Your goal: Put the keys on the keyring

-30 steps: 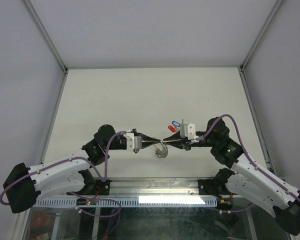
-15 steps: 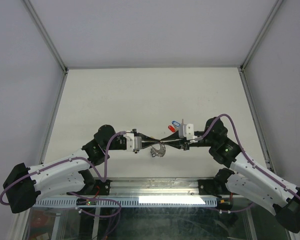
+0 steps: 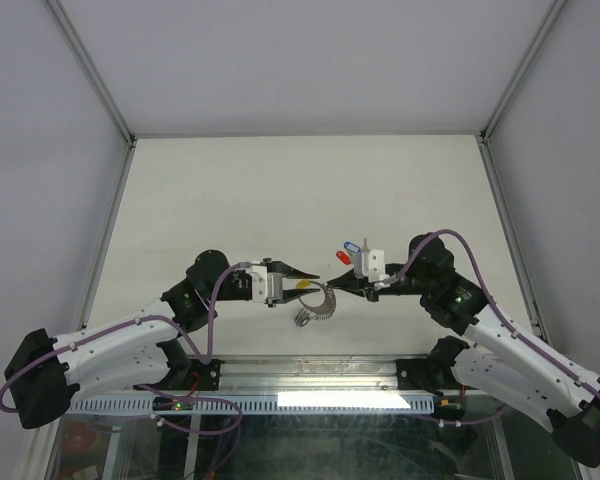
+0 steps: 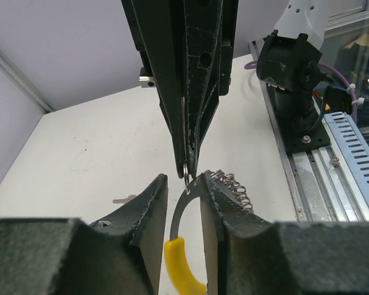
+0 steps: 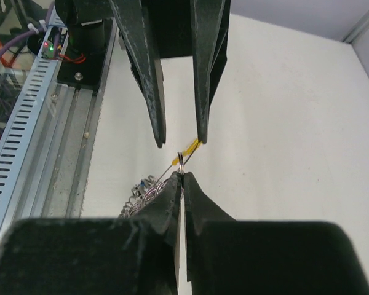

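There are two claws, one keyring and two loose keys in view. The right claw has its two dark, tapered fingers pressed tight together, pinching a tiny wire loop at the end of the keyring. The ring hangs from that pinch, off the table.

The left claw points tip to tip at the right claw. Its two fingers stand spread, one on each side of the ring's thin arc, with a gap showing on both sides, so it grips nothing.

The ring is one thin hoop with three parts. There is a smooth grey metal strip between the left fingers, a glossy yellow plastic arc deeper in that claw, and a silvery beaded coil just beside its tips, sagging below both claws.

Two keys lie on the matte white table just beyond the right claw. One has an oblong red tag, the other a blue tag.
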`<move>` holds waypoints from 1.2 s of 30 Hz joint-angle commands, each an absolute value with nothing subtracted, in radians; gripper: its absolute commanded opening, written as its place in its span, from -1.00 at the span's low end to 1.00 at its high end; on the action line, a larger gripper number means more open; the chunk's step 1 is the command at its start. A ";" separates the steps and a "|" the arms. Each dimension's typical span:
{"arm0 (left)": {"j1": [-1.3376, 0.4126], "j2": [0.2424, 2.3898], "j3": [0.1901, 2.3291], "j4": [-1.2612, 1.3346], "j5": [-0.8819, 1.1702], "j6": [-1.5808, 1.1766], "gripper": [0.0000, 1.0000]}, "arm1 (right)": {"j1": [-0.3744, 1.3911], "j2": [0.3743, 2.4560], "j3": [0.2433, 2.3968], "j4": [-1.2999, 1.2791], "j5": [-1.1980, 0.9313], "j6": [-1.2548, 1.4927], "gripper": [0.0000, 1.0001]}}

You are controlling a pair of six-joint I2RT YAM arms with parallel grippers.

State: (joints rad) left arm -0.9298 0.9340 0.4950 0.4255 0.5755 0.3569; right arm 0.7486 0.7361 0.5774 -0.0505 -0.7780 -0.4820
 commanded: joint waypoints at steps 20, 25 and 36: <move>-0.940 1.011 0.550 0.511 0.484 0.194 -0.40 | 0.772 0.925 1.079 -0.813 -0.519 -0.672 -1.00; -0.946 1.041 0.546 0.555 0.444 0.185 -0.44 | 0.782 0.999 1.186 -0.933 -0.455 -0.645 -1.00; -0.977 1.119 0.578 0.651 0.482 0.171 -0.49 | 0.829 1.056 1.241 -0.964 -0.420 -0.620 -1.00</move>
State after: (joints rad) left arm -0.9565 1.0988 0.5190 0.5667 0.4538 0.1825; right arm 0.8097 1.0599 1.1877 -0.9798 -0.4351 -0.6426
